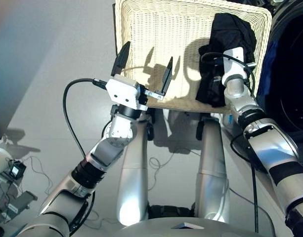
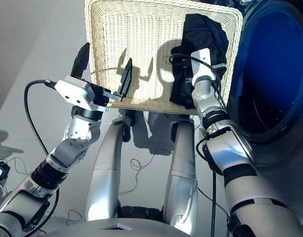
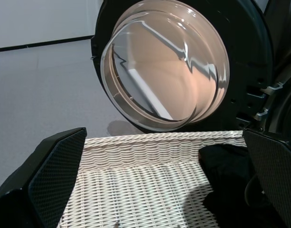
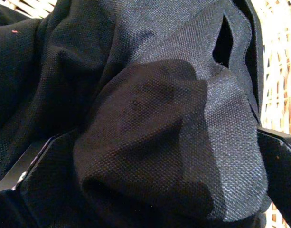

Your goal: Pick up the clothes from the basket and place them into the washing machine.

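Nearest the robot, the left pincer (image 1: pixel 144 66) hangs over the near-left rim of the basket (image 1: pixel 141 29), its two black fingers spread wide with nothing between them. Below it is only bare cream wicker; no cloth lies within its reach on that side.

A little farther in and to the right, the right pincer (image 4: pixel 145 190) is buried in the black garment (image 1: pixel 225 39). In the right wrist view the dark knit fills almost everything, a thick fold bulging up between the two finger bases — so the fingers stand on either side of cloth, but whether they have closed on it cannot be told from here.

The black garment sits in the basket's right-hand part, a heap whose long axis runs from the near rim toward the far one, its near end lying inside, up against the near rim. It is the only piece visible in the basket.

Beyond and to the right of the basket stands the washing machine (image 2: pixel 270 79) — its dark drum mouth opens just beside the basket's right edge, and its round glass door (image 3: pixel 164 66) stands swung open beyond the far rim. The garment thus lies between the right pincer and the drum, and the right arm is much the nearer; I judge the coming move to be a lift and a swing rightward into the opening.
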Motion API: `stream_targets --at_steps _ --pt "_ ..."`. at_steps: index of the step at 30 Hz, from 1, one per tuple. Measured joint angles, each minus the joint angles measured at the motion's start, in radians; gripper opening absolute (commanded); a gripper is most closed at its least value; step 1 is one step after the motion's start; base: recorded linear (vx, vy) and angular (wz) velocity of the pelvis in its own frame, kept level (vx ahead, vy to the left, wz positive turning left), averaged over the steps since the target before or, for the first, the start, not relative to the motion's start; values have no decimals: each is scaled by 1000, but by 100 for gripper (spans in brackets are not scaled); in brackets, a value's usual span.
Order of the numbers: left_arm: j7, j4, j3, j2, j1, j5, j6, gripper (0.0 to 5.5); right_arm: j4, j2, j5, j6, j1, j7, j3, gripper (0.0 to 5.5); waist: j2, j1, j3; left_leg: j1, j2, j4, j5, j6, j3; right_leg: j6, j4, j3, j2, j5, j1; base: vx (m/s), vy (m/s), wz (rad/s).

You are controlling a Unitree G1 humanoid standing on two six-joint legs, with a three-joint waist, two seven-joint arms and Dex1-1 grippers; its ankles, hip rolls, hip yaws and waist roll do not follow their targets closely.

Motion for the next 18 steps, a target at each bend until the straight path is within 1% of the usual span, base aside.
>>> stream_targets --at_steps 3,5,9,11,13,14,18 --pt "0 -1 0 0 -1 0 0 550 10 0 0 -1 -14 3 -1 550 1 -1 0 -8 2 0 1 -3 0 -2 2 0 2 0 -11 0 0 0" --pt "0 -1 0 0 -2 0 5 550 32 0 6 -2 -31 9 -10 550 1 0 0 -18 6 7 3 -2 -2 -5 7 -2 6 -1 -19 0 0 0" --pt "0 -2 1 0 -8 0 7 550 49 3 60 -4 -38 28 -41 550 1 2 0 -24 7 14 2 -4 -9 -10 18 -8 7 -5 -25 0 0 0" --pt "-1 -3 0 0 -12 0 8 550 53 4 81 -4 -43 38 -58 550 3 2 -1 -32 9 24 -2 -11 -14 -12 25 -13 7 -5 -31 0 0 0" --pt "-1 -3 1 0 -15 0 9 550 53 5 116 -6 -44 51 -70 30 3 3 -1 -40 8 28 -3 -12 -17 -14 34 -14 7 -7 -41 0 0 0" --pt "-1 -3 1 0 -18 0 11 550 52 10 125 -7 -47 59 -69 0 3 5 -1 -43 8 28 -2 -12 -17 -16 35 -15 7 -5 -46 0 0 0" --pt "-1 -4 0 0 -20 -2 22 550 45 35 136 -7 -53 72 -67 0 4 6 -1 -53 8 29 -2 -13 -23 -20 36 -19 9 -3 -55 0 0 0"
